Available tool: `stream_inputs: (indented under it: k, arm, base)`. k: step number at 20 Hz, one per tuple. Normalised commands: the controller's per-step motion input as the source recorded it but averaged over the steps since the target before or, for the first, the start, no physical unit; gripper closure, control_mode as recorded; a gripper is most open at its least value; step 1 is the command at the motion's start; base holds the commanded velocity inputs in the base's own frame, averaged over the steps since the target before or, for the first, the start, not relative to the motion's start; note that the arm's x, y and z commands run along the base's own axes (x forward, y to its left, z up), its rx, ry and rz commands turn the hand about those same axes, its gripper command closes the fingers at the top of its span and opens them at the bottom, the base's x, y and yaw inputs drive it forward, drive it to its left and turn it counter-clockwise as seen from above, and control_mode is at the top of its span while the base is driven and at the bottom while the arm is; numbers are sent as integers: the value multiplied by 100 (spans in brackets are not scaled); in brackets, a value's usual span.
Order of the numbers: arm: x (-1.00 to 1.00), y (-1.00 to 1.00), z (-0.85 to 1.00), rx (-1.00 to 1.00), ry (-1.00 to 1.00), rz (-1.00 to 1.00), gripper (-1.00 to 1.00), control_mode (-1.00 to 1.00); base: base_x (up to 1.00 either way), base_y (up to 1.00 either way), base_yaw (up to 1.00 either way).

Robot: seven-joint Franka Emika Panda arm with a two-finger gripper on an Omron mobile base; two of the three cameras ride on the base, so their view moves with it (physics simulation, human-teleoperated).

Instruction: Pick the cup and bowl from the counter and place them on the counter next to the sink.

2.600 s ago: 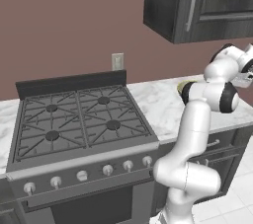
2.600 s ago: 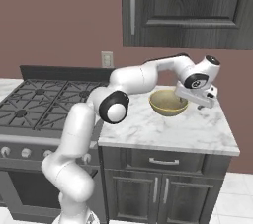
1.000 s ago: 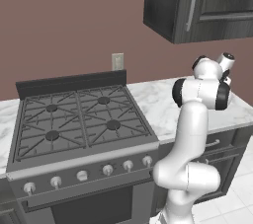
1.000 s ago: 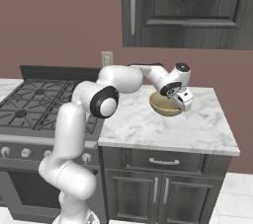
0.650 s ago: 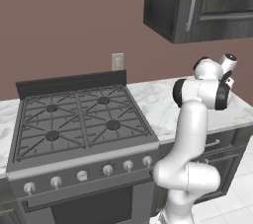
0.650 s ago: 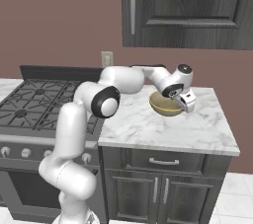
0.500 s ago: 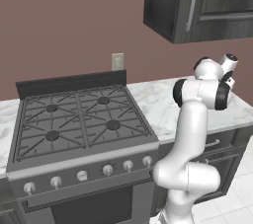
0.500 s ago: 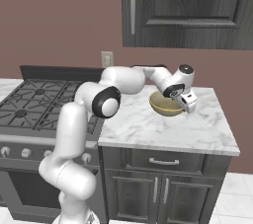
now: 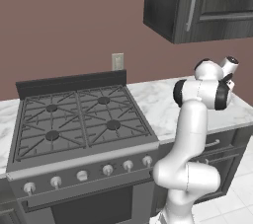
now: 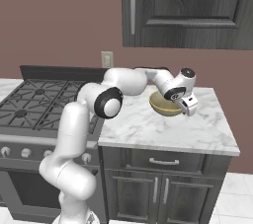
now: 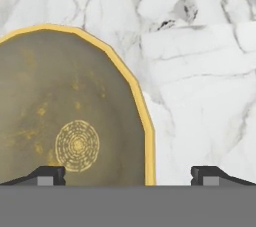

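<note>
a rendered kitchen. a white robot arm reaches over a white marble table (image 10: 197,134) set on dark grey cabinets, to the right of a black gas stove (image 9: 79,119). the step in hand looks like the approach to grasp the bowl (image 10: 165,103), the first of the two things to be carried to the spot beside the sink.

the bowl sits toward the back edge of the table, roughly midway along it, away from the front edge. the gripper (image 10: 187,103) hangs at the bowl's right rim, angled down at it. in the hand view the fingers (image 11: 50,173) stand wide apart and hold nothing: one tip is over the bowl's inside, the other over bare marble, so the rim lies between them.

judging from this, the next move calls for lowering the hand until the rim wall sits between the fingers, then closing on it and lifting. the risk is a thin, sloped wall: a pinch too shallow could let the bowl tip or slip out.

the bowl is wide, round and shallow, dull yellow-tan, with a brighter yellow rim. its inside is golden-brown and mottled, with a pale ring pattern at the centre of the bottom. it looks empty and sits upright.
</note>
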Motion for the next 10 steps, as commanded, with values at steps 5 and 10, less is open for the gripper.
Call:
stream_inputs:
  k: [5, 10]
  arm:
    - [0, 0, -18, 1, 0, 0, -100, -100]
    - [0, 0, -8, 0, 0, 0, -100, -100]
  base:
    - [0, 0, 0]
    - [0, 0, 0]
